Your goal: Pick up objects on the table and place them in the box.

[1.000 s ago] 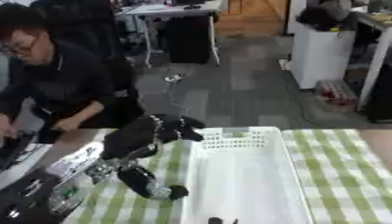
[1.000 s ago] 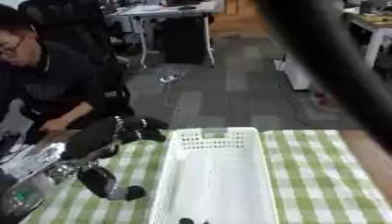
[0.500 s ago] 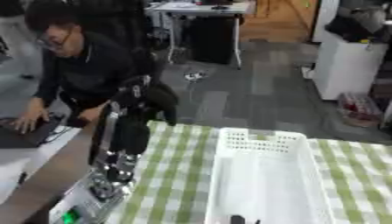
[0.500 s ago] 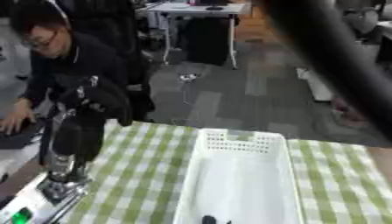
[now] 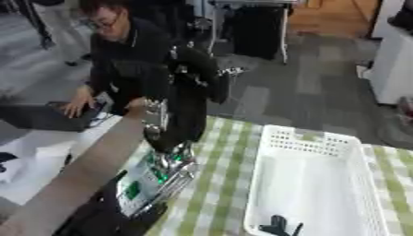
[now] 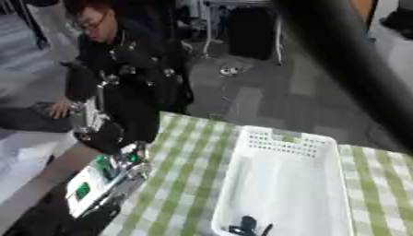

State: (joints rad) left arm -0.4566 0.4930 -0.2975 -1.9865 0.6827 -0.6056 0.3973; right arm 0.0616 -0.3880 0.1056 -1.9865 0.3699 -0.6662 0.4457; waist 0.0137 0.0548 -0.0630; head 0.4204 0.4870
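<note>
One white box (image 5: 310, 184) with perforated walls sits on the green-and-white checked table (image 5: 214, 198), its long axis running from the near edge away toward the far edge, tilted a little in the frame so the far end leans right. A small dark object (image 5: 278, 227) lies inside it at the near end; it is too blurred to tell what it is or which way it points. To the left of the box, the robot's left arm (image 5: 165, 170) rises steeply from the lower left, silver with green markings near the table and black higher up. The left hand (image 5: 193, 64) is at the top of it, lifted high above the table's far left edge; I cannot tell whether its fingers are curled or straight.
</note>
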